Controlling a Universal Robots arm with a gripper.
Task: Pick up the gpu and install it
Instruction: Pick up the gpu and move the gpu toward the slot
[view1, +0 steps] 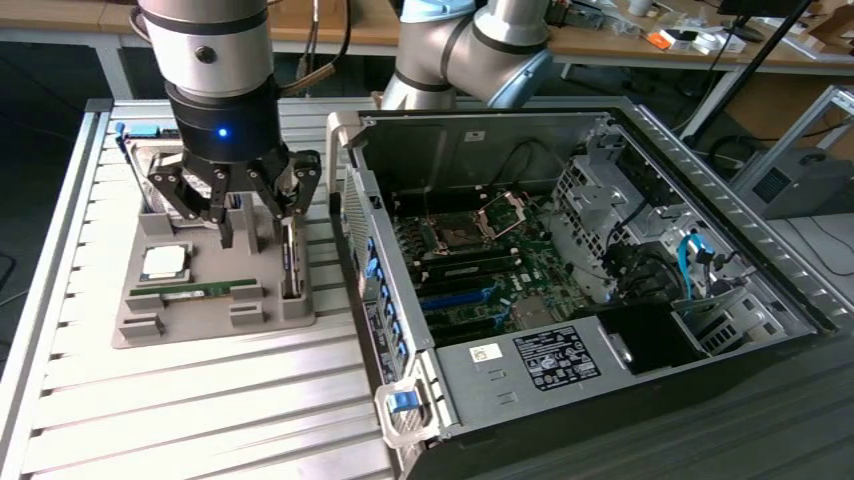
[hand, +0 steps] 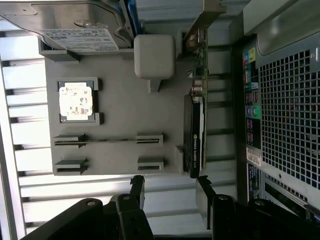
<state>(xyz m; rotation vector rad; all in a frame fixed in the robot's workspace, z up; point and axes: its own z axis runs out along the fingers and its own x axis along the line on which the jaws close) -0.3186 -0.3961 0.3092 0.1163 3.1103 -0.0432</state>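
The gpu (hand: 197, 107), a green card with a black cooler and a silver bracket at one end, stands on its long edge in a slot along one side of the grey holder tray (hand: 122, 107). In the exterior view the gpu (view1: 290, 268) sits at the tray's side nearest the computer case. My gripper (view1: 254, 225) hovers above the tray and the card without touching either. Its jaws stand wide open with nothing between them, and in the wrist view the gripper (hand: 170, 187) has one fingertip (hand: 202, 186) roughly in line with the card.
The tray also holds a CPU (view1: 167, 262), a narrow RAM stick (view1: 200, 290) and a silver hard drive (hand: 75, 25). The open computer case (view1: 574, 250), motherboard and blue slots (view1: 461, 295) exposed, lies on the exterior view's right. Its wall rises close beside the tray.
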